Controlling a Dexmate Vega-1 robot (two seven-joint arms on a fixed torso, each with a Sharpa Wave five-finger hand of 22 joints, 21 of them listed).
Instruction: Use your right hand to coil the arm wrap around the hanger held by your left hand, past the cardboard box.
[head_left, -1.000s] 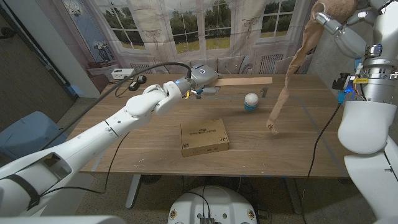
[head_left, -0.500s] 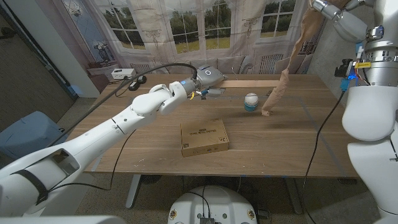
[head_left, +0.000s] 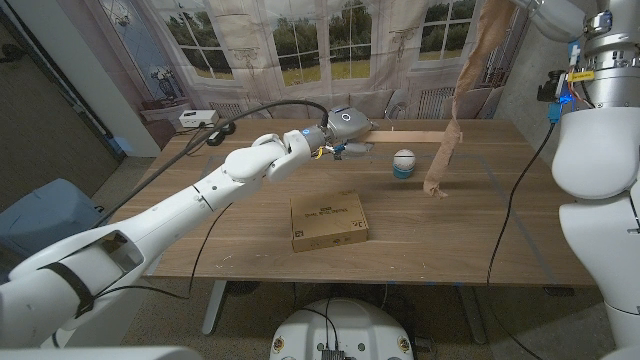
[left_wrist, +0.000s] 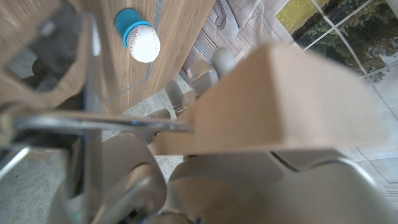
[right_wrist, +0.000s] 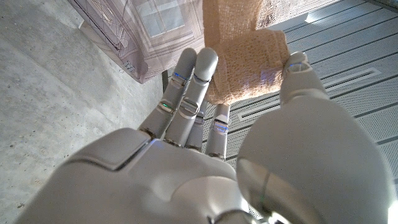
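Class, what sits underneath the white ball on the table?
The ball rests on a small blue cup. The ball covers the cup's opening, so its inside cannot be seen.

Even, soft light falls from above on the surface (head_left: 420, 235) before me, shadows faint. Near my left hand (left_wrist: 205, 186), the wrist picture blurs; edges bow slightly.

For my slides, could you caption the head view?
Left hand holds the hanger past the box; the wrap dangles.
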